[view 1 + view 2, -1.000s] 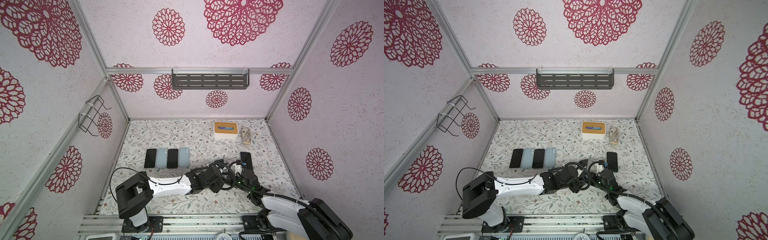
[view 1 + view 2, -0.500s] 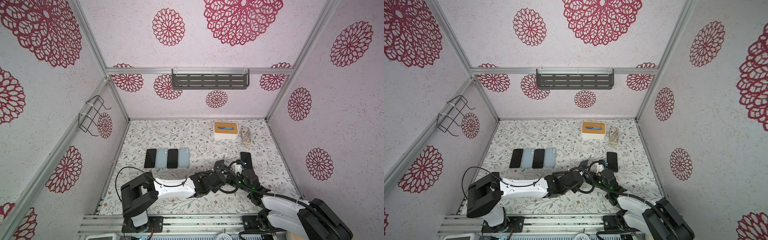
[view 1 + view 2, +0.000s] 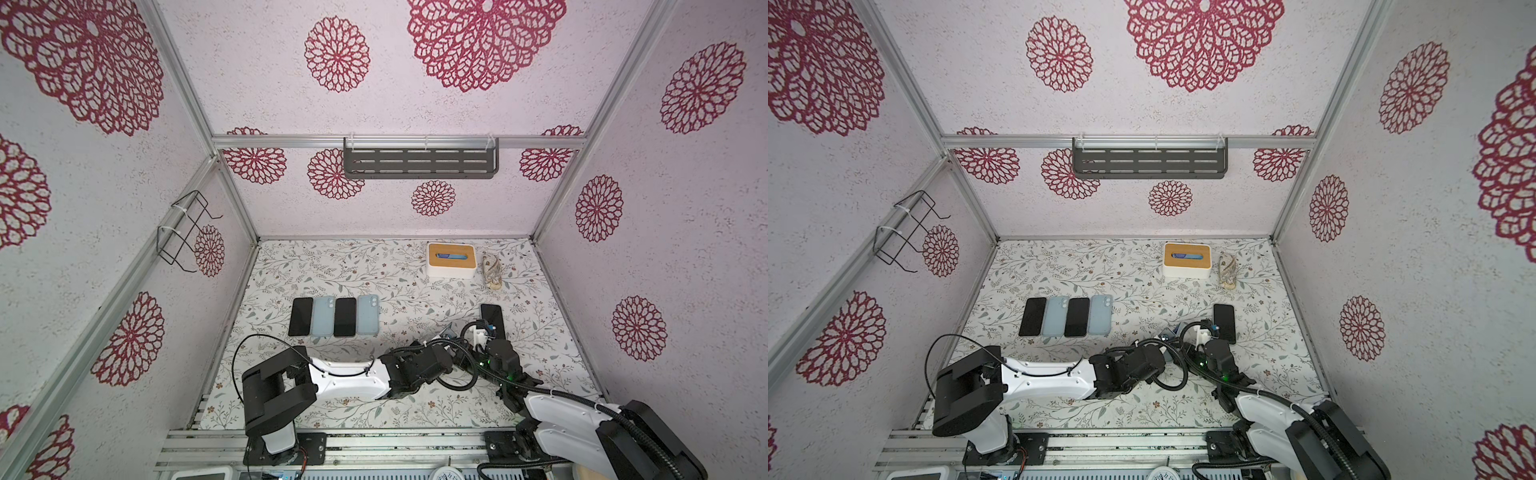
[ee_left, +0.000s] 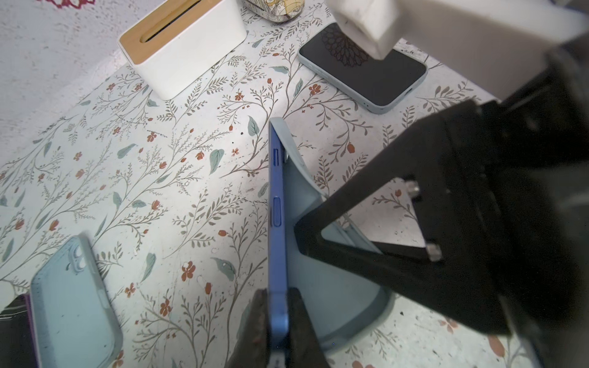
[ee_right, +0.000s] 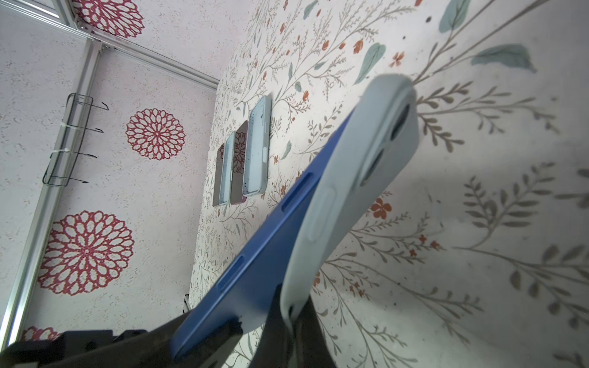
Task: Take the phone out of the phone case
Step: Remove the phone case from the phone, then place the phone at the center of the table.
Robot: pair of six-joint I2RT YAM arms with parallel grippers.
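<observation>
Peel step, table (image 3: 332, 270) 3 o'clock: left gripper (image 4: 277, 318) clamped on phone (image 4: 275, 207) edge, right gripper (image 5: 288, 321) pinching case (image 5: 350, 191) rim. Next: pull apart, likely freeing seated camera-end corner.

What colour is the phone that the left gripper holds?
Blue; the phone shows best in the right wrist view, against the pale case.

lab test cell: aluminium frame (image 3: 291, 142), wallpapered panels (image 3: 665, 249), mounting rail (image 3: 415, 441).
</observation>
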